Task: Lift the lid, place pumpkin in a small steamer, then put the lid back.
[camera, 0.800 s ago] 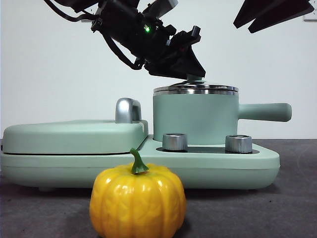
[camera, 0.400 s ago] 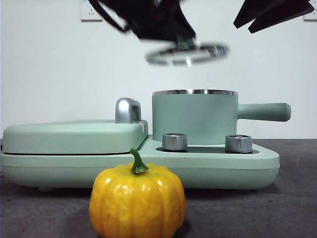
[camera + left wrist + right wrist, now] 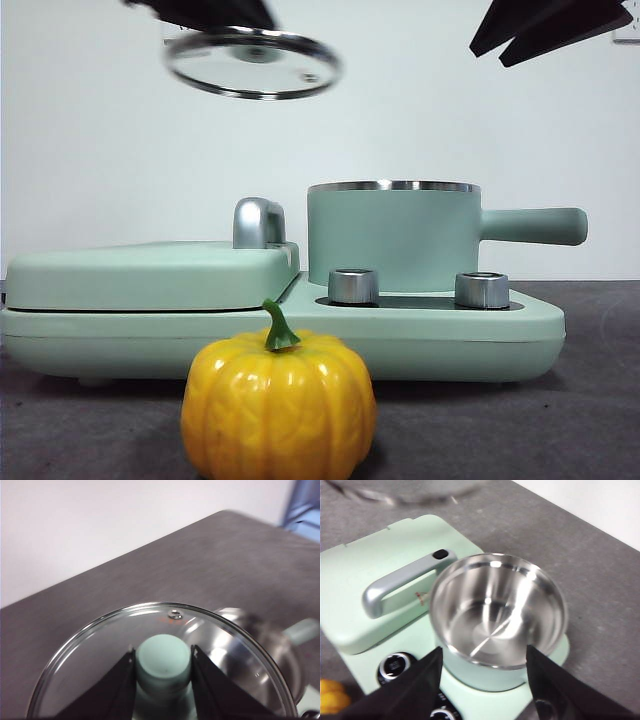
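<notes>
1. Two arms on this rig; left gripper (image 3: 162,667) has its fingers (image 3: 120,685) pinching the mint knob (image 3: 163,658) of the lid (image 3: 252,62), one on each side of it.
2. Lid hangs in the air, slightly tilted, high above the flat griddle cover (image 3: 150,272), up and off to the side of the steamer (image 3: 394,236); touching nothing but the fingers.
3. Steamer sits uncovered on the mint base unit (image 3: 450,325), long handle (image 3: 534,225) sticking out sideways; steel inside is bare in the right wrist view.
4. Pumpkin (image 3: 278,405) rests on the dark table (image 3: 590,420) in front of the base unit, stem (image 3: 277,328) up, apart from the unit.
5. Right gripper (image 3: 483,680) hovers above the steamer, fingers (image 3: 415,690) half open, holding nothing.
6. Two steel dials (image 3: 353,285) sit on the base just in front of the steamer; chrome handle (image 3: 258,222) stands beside it on the griddle cover.
</notes>
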Controlling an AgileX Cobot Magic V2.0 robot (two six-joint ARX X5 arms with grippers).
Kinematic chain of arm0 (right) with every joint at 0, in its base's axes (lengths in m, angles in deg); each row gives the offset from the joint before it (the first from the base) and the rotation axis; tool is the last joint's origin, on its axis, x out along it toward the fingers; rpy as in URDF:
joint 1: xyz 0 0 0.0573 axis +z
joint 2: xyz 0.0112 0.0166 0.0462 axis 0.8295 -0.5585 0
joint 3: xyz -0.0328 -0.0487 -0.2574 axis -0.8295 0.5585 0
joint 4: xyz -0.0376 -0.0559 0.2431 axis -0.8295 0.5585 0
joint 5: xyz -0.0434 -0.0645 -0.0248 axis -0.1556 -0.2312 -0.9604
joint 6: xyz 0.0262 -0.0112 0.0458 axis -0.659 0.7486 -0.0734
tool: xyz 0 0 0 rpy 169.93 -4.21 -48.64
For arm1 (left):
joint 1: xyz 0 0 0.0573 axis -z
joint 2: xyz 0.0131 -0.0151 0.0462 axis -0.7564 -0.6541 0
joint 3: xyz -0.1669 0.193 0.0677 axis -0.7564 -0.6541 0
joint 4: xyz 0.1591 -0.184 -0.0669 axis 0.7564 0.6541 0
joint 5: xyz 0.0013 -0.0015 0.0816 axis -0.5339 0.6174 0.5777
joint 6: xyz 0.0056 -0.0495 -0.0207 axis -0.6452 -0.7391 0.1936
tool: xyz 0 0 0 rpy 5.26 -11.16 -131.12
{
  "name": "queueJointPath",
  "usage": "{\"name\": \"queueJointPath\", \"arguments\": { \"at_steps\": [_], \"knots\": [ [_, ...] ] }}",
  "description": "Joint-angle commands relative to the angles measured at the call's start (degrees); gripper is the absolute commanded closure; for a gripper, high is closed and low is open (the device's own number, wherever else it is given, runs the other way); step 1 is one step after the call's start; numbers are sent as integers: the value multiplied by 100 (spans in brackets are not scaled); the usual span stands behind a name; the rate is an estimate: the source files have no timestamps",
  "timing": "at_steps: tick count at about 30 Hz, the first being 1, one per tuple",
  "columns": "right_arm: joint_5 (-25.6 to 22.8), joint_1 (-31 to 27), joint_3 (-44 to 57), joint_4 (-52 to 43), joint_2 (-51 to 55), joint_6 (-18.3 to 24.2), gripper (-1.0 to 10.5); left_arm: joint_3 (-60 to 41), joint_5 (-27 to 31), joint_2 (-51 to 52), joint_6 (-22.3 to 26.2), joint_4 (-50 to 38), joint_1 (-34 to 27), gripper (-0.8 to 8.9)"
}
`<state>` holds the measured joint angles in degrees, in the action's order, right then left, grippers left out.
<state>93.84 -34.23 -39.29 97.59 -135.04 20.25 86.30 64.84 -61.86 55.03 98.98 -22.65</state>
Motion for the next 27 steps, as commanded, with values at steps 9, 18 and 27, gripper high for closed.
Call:
{"name": "queueJointPath", "arguments": {
  "at_steps": [9,18,27],
  "knots": [
    [-7,1165,-120,599,-81,289,678,-909,378,1414,-243,503,-476,798],
    [-9,2470,-120,1047,-656,643,601,-1539,713,2444,-361,1069,-643,798],
    [-302,3268,-120,850,-1674,817,552,-1541,739,2625,-367,1091,-780,798]
  ]
}}
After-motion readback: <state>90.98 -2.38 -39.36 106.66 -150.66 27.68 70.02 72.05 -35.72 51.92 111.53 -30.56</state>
